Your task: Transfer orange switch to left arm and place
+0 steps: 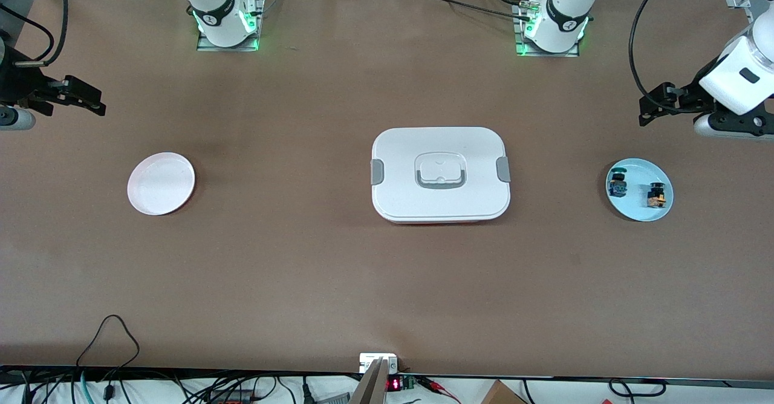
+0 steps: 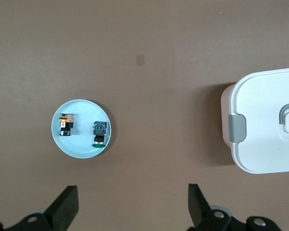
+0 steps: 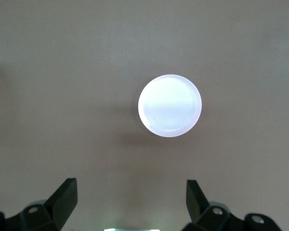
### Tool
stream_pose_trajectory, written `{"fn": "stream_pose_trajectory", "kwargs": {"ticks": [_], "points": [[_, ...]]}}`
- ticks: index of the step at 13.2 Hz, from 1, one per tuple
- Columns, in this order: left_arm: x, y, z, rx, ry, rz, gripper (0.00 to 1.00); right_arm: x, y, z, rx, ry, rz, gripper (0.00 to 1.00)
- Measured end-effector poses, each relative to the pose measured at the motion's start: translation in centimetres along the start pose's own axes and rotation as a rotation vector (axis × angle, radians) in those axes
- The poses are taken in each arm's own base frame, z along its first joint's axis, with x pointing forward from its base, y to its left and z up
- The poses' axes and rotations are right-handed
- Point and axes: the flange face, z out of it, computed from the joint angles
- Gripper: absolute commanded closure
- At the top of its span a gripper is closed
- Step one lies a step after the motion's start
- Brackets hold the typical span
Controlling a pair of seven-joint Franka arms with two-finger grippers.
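On the blue plate (image 1: 640,207) toward the left arm's end from the box (image 1: 440,174), we judge the orange switch (image 1: 656,195) light, rigid and best pinched across its body, while left gripper (image 2: 131,202) and right gripper (image 3: 130,199) hang spread and empty.

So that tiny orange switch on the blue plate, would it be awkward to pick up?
Probably a bit. The orange switch looks hard and rigid, so it shouldn't flex. It's far smaller than the blue plate beneath it, so likely light and easily nudged. It seems to lie on its side, and its round cap might let it roll or slip.
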Motion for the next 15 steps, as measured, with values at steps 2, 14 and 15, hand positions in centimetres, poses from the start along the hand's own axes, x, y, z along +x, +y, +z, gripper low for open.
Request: {"fn": "stream_pose_trajectory", "kwargs": {"ticks": [2,14,15], "points": [[0.2,0.0,0.2,0.000,-0.001,0.000,0.00,0.0,0.1,0.0,0.000,-0.001,0.002,0.00],[0.5,-2.3,-1.4,-0.004,-0.033,-0.037,0.00,-0.1,0.8,0.1,0.001,-0.004,0.015,0.00],[0.4,-2.4,-1.7,-0.004,-0.028,-0.038,0.00,-0.1,0.8,0.1,0.001,-0.004,0.015,0.00]]}}
